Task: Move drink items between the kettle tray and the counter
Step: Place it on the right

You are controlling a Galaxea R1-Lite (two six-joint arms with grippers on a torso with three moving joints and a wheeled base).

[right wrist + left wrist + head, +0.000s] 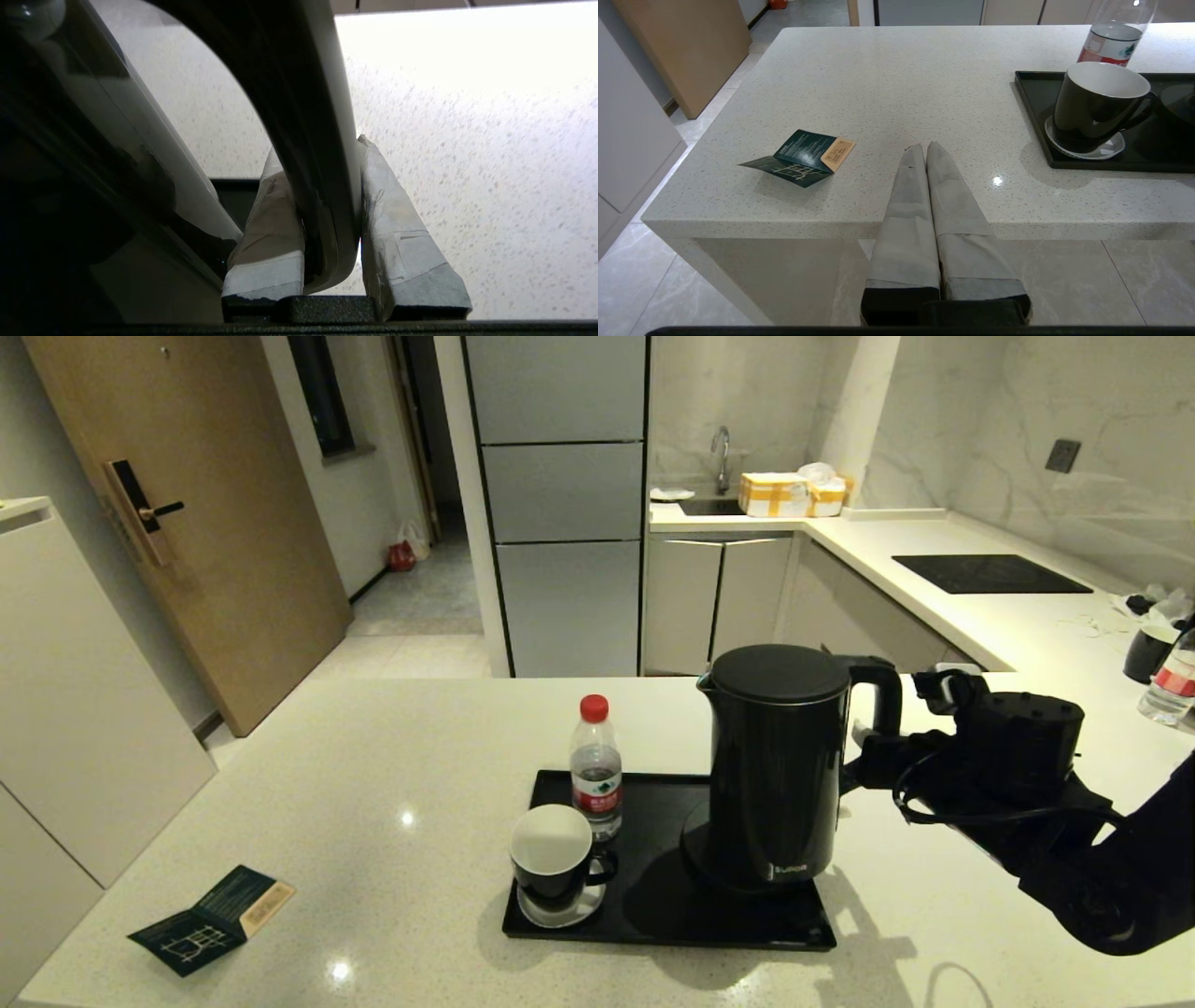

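Observation:
The tall matte-black kettle (773,765) is held upright over the right half of the black tray (667,919), lifted off its round base disc (695,845). My right gripper (873,761) comes in from the right and is shut on the kettle's loop handle (317,93), one taped finger on each side (320,149). My left gripper (924,147) is shut on nothing, parked over the counter's (887,84) front edge, out of the head view.
On the tray's left half stand a black mug (553,852) on a saucer and a red-capped water bottle (596,770). A dark green leaflet (210,919) lies at the counter's front left. Far right are a cooktop (990,574), another mug (1148,653) and another bottle (1172,686).

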